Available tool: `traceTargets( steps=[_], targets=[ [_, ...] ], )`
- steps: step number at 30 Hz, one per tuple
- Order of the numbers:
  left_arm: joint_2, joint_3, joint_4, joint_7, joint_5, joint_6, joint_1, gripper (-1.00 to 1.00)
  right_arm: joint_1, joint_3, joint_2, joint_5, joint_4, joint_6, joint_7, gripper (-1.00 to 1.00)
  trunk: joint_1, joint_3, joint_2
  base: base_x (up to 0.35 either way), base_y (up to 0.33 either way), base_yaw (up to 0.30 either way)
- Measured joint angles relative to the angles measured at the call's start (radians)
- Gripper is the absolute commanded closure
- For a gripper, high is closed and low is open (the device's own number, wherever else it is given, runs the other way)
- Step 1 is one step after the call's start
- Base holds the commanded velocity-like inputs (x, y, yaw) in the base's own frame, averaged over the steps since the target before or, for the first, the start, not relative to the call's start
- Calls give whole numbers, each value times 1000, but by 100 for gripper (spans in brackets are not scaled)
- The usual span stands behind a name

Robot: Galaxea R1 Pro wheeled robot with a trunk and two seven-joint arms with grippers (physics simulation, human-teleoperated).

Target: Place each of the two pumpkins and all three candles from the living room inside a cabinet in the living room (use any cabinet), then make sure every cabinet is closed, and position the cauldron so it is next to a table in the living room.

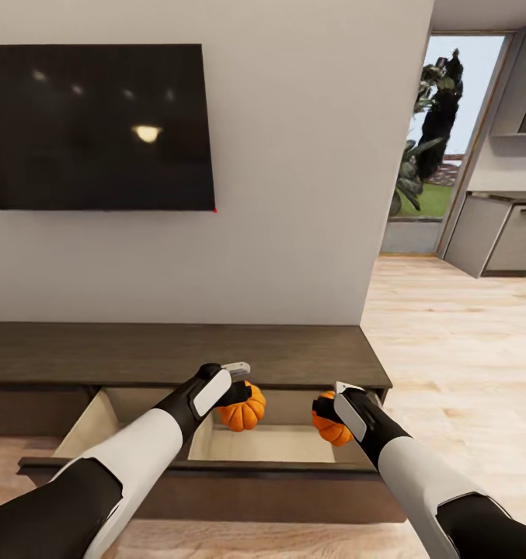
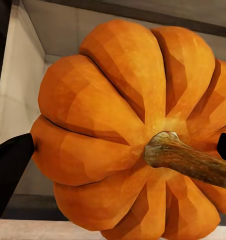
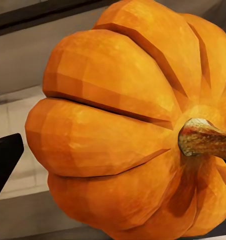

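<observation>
Two squat, ribbed orange pumpkins with brown stems are pinched, one (image 1: 243, 409) by the left tool (image 1: 237, 386), one (image 1: 330, 428) by the right tool (image 1: 329, 403), above the dark cabinet's (image 1: 177, 353) open, pale-lined drawer (image 1: 270, 444).

i'm facing a long, low dark brown cabinet (image 1: 177, 353) set against a pale wall, under a black wall tv (image 1: 99, 124). its drawer (image 1: 216, 458) is pulled open toward me, showing a pale wood interior. my left end effector (image 1: 243, 388) grips an orange pumpkin (image 1: 243, 410) above the open drawer, near its middle. my right end effector (image 1: 329, 407) grips a second pumpkin (image 1: 330, 429) over the drawer's right end, well apart from the first. both arms are white with black sleeves. to the right, light wood plank floor (image 1: 449, 341) runs to a glass door (image 1: 441, 140) with greenery outside, and grey kitchen cupboards (image 1: 499, 233) stand beside it.
</observation>
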Motion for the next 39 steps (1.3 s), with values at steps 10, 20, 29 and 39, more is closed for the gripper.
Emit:
traceTargets(
  steps=[10,20,29,39],
  targets=[
    [0,0,7,-9,0,-2,0,100,2,24,-4,7,-52,-34,1,100,23,-19,-42,0,0,0],
    [0,-2,46,-9,-3,-7,0,100,3,80,-3,19,-50,-81,1,100,23,-19,-42,111,0,0],
    [-4,-6,46,-10,-4,-8,0,100,3,82,-3,20,-46,-80,1,100,23,-19,-42,111,-12,0],
    [-5,-7,44,-8,-3,-5,0,100,3,82,-4,19,-45,-79,0,100,38,-31,-70,18,-3,0]
  ],
)
